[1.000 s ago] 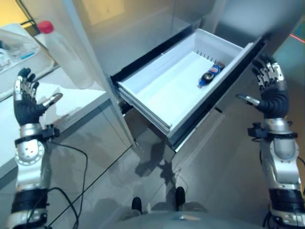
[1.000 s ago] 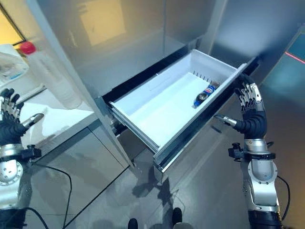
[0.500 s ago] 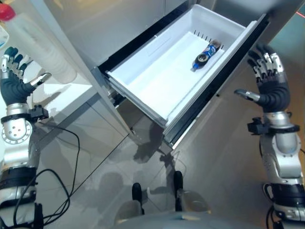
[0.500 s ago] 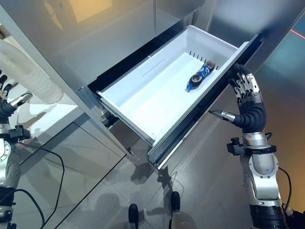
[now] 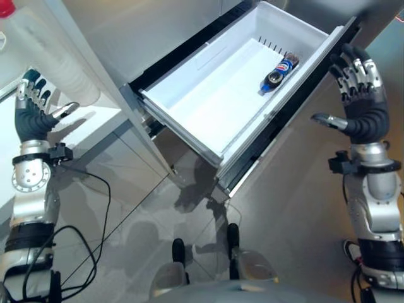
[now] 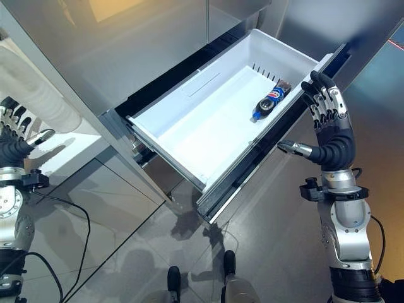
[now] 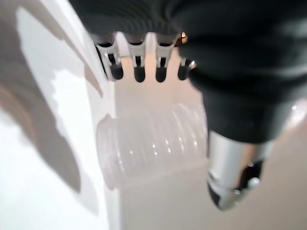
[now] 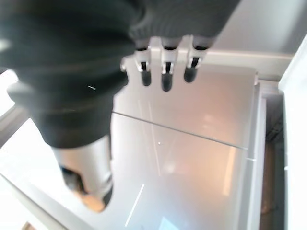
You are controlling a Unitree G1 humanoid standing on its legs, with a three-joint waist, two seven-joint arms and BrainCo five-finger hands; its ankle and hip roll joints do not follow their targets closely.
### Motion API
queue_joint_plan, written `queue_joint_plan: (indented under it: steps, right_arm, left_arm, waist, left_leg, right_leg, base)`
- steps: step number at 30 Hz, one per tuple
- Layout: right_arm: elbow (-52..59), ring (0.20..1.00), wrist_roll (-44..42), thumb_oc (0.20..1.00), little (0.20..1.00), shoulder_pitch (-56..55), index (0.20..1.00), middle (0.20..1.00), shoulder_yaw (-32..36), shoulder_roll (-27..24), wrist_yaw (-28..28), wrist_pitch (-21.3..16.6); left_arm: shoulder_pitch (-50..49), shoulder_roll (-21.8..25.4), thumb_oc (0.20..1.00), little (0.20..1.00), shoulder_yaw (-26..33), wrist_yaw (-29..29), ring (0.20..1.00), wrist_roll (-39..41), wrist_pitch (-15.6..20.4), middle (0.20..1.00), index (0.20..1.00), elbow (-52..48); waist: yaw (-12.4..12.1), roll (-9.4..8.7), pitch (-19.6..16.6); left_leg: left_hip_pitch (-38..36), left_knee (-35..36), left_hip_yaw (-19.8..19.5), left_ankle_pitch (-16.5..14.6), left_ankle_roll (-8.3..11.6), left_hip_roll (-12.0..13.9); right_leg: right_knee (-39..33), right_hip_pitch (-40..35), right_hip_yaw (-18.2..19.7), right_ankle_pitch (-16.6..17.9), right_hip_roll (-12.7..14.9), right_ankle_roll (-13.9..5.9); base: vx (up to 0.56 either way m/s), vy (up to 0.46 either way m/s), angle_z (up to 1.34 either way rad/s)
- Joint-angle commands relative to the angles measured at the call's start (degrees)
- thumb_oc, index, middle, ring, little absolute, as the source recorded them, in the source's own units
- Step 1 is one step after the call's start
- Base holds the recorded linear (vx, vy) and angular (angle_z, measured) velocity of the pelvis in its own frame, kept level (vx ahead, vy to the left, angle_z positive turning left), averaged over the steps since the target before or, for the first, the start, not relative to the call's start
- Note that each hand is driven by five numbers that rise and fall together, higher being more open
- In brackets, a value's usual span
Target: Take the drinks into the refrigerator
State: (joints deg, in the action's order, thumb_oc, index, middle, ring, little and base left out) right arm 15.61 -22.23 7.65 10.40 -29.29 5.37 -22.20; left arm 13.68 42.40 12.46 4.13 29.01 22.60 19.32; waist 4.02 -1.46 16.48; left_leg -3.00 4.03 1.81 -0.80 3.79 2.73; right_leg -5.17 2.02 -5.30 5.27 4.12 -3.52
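In the pulled-out white drawer [image 5: 189, 120] of the steel-fronted refrigerator [image 6: 151, 44], a single dark cola bottle [image 5: 280, 71] with a blue label is seen lying on its side, near the far right corner of the tub and just beside its right wall; the rest of the tub's white floor is bare. A row of small slots is visible in the tub's far wall just behind the bottle. The right hand [image 6: 328, 136] is held upright beside the drawer's dark front panel [image 5: 297, 107], fingers straight and spread with the thumb pointing toward the panel, nothing being grasped; whether the fingertips touch the panel cannot be told from the head views. In the right wrist view the same hand [image 8: 72, 72] is seen from behind, its fingertips [image 8: 165, 79] extended over a smooth reflective grey surface, with a white edge at the side. The left hand [image 5: 35, 117] is raised at the far left, well apart from the drawer, fingers straight and relaxed, and nothing is held. Behind it, on a white counter [image 5: 95, 129], a tall clear ribbed plastic bottle [image 5: 53, 63] with a red cap [image 5: 6, 7] is seen. That bottle's ribbed transparent body [image 7: 153, 143] is shown close up past the left hand's fingertips [image 7: 139, 72] in the left wrist view, where the hand [image 7: 230, 62] is apart from it.
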Motion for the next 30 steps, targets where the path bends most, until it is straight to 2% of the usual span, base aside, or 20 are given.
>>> queue_joint_plan:
  steps: [1, 16, 30]
  right_arm:
    - [4.2, 1.000, -2.6, 1.000, 1.000, 2.4, 1.000, 1.000, 1.3, 0.6, 0.3, -2.4]
    - [4.8, 1.000, -3.5, 1.000, 1.000, 1.8, 1.000, 1.000, 0.5, 0.3, 2.4, -1.6]
    - [5.9, 1.000, -4.0, 1.000, 1.000, 0.2, 1.000, 1.000, 0.2, 1.3, 4.0, -0.9]
  left_arm:
    - [1.5, 2.3, 1.000, 1.000, 0.7, -0.7, 1.000, 0.8, 1.3, 1.000, 1.000, 1.6]
    - [3.6, 2.1, 1.000, 1.000, -2.0, -1.4, 1.000, -2.7, 0.4, 1.000, 1.000, 2.4]
    - [10.4, 0.3, 1.000, 1.000, -5.9, 1.8, 1.000, -8.1, -0.9, 1.000, 1.000, 4.3]
  waist:
    - [1.5, -1.44, -2.0]
    - [2.6, -0.89, -3.9]
    - [3.7, -0.34, -4.4]
  left_leg:
    - [2.2, -8.4, -0.6, -6.8, -4.43, -3.6]
    - [0.3, -8.1, 0.2, -7.4, -4.38, -3.6]
    - [0.3, -7.7, 0.2, -7.2, -4.36, -3.8]
  right_leg:
    - [10.0, -0.3, 0.1, -10.7, -1.9, -0.30]
    - [8.3, -2.2, 1.4, -10.1, -1.9, 0.01]
    - [6.4, -3.2, 1.9, -9.2, -1.7, 0.10]
  base:
    - [0.00, 0.000, 0.00]
    - [0.00, 0.000, -0.02]
    - [0.00, 0.002, -0.02]
